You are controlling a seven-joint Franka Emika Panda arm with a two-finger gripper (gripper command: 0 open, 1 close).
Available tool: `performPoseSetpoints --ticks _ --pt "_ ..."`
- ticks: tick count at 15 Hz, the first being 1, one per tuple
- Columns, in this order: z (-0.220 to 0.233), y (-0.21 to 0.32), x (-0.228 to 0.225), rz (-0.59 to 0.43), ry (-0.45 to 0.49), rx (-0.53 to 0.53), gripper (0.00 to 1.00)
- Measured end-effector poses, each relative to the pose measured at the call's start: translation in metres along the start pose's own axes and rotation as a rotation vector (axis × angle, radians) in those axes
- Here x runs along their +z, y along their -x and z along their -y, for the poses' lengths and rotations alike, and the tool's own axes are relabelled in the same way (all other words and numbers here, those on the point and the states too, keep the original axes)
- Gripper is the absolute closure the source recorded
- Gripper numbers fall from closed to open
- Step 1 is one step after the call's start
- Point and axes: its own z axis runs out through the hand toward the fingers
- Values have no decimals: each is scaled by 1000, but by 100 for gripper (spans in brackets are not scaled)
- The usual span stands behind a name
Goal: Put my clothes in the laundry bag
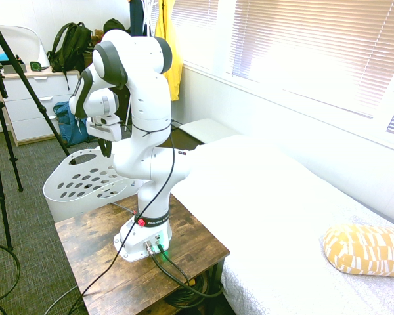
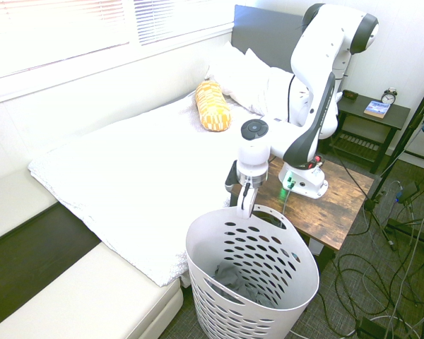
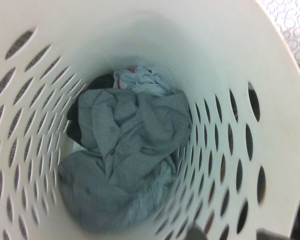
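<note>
Gripper [image 2: 245,200] pointing straight down hangs over the far rim of the laundry bag [image 2: 297,282] — how far its fingers stand apart cannot be told from either outside view, and nothing shows between them. Directly beneath it, the white tub stands on the floor beside the bed [image 2: 127,183] and the wooden surface [image 2: 343,205] that carries the arm, its mouth open upward. Grey clothes [image 3: 125,165] lie crumpled at the bottom, with a darker piece [image 3: 82,110] tucked at about 10 o'clock of the heap in the wrist view. Judged from this, the drop is done or nearly so; any release needs only to fall straight down, since the bag's opening lies under the gripper. Around it: the white bedspread at 9 o'clock of the bag in the second exterior view, a yellow patterned pillow [image 2: 213,105] further up the bed — and nothing stands between gripper and bag.
</note>
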Motion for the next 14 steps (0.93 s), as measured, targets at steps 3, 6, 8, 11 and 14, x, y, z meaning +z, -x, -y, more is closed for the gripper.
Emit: performPoseSetpoints --ticks 3,6,8,11,14 --pt "47 -88 -22 -37 -57 70 0" --pt "82 -233 -52 -81 -83 181 0" --pt "81 -320 -51 -115 -66 250 0" --pt "37 -463 -27 -135 0 356 0" --pt "-33 -587 -6 -137 36 457 0"
